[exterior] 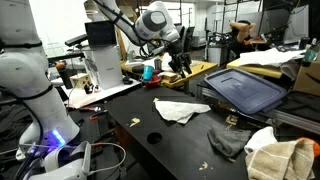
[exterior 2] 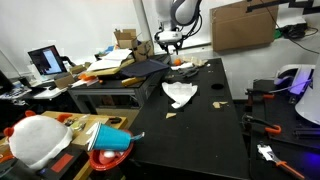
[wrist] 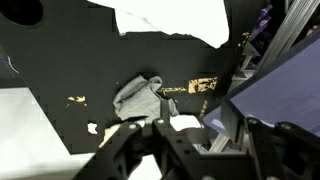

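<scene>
My gripper (exterior: pixel 180 63) hangs high above the black table (exterior: pixel 150 140), and it also shows in the other exterior view (exterior 2: pixel 170 42). In the wrist view its jaws (wrist: pixel 176 138) are spread apart with nothing between them. Below the jaws lies a crumpled grey cloth (wrist: pixel 140 97), which also shows in an exterior view (exterior: pixel 228 142). A white cloth (wrist: pixel 172 20) lies beyond it, flat near the table's middle in both exterior views (exterior: pixel 180 110) (exterior 2: pixel 181 94). The gripper touches neither cloth.
A dark blue bin lid (exterior: pixel 245 88) sits beside the table, at the right in the wrist view (wrist: pixel 285 95). A beige towel (exterior: pixel 282 158) lies at the table's corner. Small scraps (wrist: pixel 203 85) dot the black surface. My own white base (exterior: pixel 35 90) stands alongside. Cluttered desks surround the table.
</scene>
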Tool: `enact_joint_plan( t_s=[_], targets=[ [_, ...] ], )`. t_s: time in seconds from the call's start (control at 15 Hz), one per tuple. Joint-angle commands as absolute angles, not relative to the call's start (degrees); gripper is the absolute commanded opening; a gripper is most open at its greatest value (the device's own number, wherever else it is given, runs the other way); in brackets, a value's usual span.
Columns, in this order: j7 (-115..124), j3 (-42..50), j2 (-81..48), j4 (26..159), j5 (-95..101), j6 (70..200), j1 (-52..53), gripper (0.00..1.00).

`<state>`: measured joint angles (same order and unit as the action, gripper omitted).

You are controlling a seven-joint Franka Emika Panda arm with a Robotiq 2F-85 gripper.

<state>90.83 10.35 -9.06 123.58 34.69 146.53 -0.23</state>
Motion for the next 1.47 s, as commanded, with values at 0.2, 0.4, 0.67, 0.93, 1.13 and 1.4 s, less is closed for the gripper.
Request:
enact_joint_plan(
  t_s=[0.2, 0.4, 0.67, 0.93, 1.13, 1.4],
  targets=[
    [79.25, 6.27, -1.57, 129.78, 34.58, 152.33, -0.23, 1.00],
    [67.53, 4.32, 0.13, 132.34, 25.37, 153.00, -0.28, 1.00],
    [60.97, 4.66, 1.43, 135.33, 21.13, 150.45, -1.18, 1.00],
    [62.77, 6.15, 0.47, 138.38, 24.85, 152.32, -3.61, 1.00],
    [61.30, 7.09, -1.23, 140.67, 25.13, 153.66, -5.07, 1.00],
    [59.05, 8.19, -5.01, 142.84, 25.07, 155.53, -5.56, 1.00]
  ],
)
